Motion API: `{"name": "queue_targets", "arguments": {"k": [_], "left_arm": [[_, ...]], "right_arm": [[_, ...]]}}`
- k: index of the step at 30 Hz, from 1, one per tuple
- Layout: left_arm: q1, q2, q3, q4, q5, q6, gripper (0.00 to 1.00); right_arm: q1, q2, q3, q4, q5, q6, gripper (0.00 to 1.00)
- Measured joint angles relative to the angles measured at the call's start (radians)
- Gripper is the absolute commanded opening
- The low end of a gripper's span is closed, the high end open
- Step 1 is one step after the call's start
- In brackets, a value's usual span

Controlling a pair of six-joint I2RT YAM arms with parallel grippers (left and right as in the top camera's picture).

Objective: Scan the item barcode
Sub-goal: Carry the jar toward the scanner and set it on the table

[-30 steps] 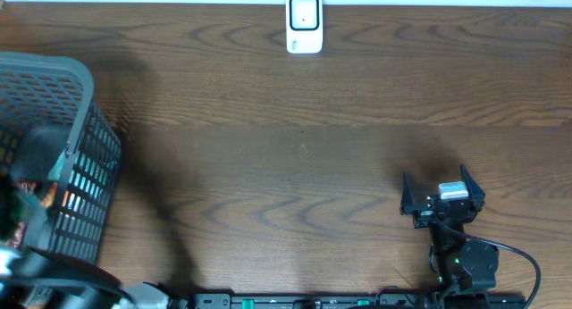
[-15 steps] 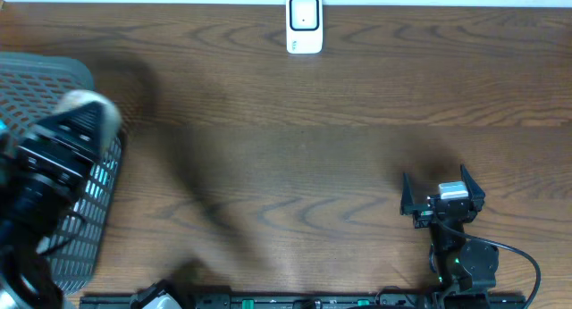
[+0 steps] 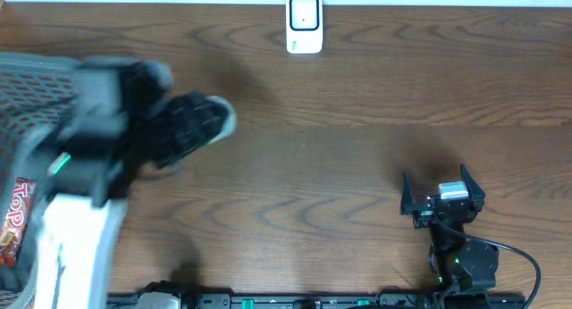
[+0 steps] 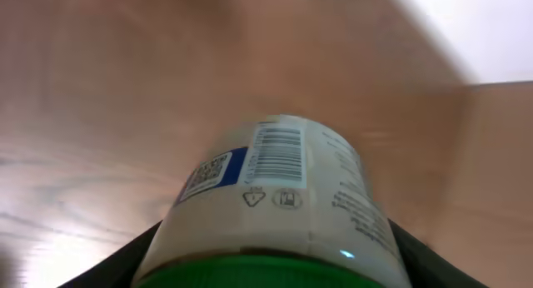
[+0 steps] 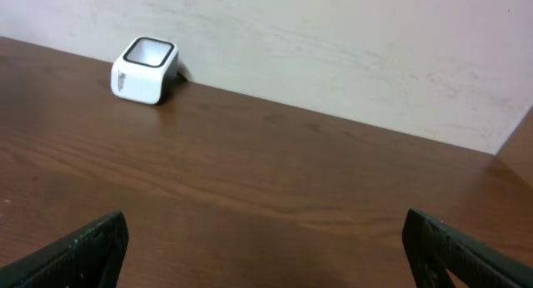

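The item is a white bottle (image 4: pixel 283 196) with a green cap, lying between the fingers of my left gripper (image 4: pixel 275 267), which is shut on it. Its barcode (image 4: pixel 277 153) faces the left wrist camera, beside a small QR patch. In the overhead view my left gripper (image 3: pixel 192 123) is a motion-blurred shape just right of the basket, the bottle's pale end (image 3: pixel 223 117) sticking out. The white scanner (image 3: pixel 304 24) stands at the table's far edge, also in the right wrist view as the scanner (image 5: pixel 146 69). My right gripper (image 3: pixel 442 197) rests open and empty.
A grey mesh basket (image 3: pixel 36 72) stands at the table's left edge, with a red snack packet (image 3: pixel 12 221) showing inside it. A pale wall rises behind the scanner. My right gripper (image 5: pixel 266 246) sits low over the wooden table (image 3: pixel 357 148).
My left arm has come up out of the basket and swung right over the table with the bottle. The right arm has not moved.
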Motion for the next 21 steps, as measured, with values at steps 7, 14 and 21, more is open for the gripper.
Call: {"name": "queue_targets", "arguments": {"k": [7,14,21], "left_arm": [[-0.242,0.323,-0.014,0.131,-0.149,-0.074,0.66],[-0.386,0.558,-0.014,0.200,-0.200,-0.149,0.65],[-0.444,0.647,-0.014,0.234,-0.264,-0.457,0.66]], "right_arm": [[0.000,0.000,0.000,0.000,0.000,0.000,0.99],[0.000,0.000,0.000,0.000,0.000,0.000,0.99],[0.000,0.000,0.000,0.000,0.000,0.000,0.99]]}}
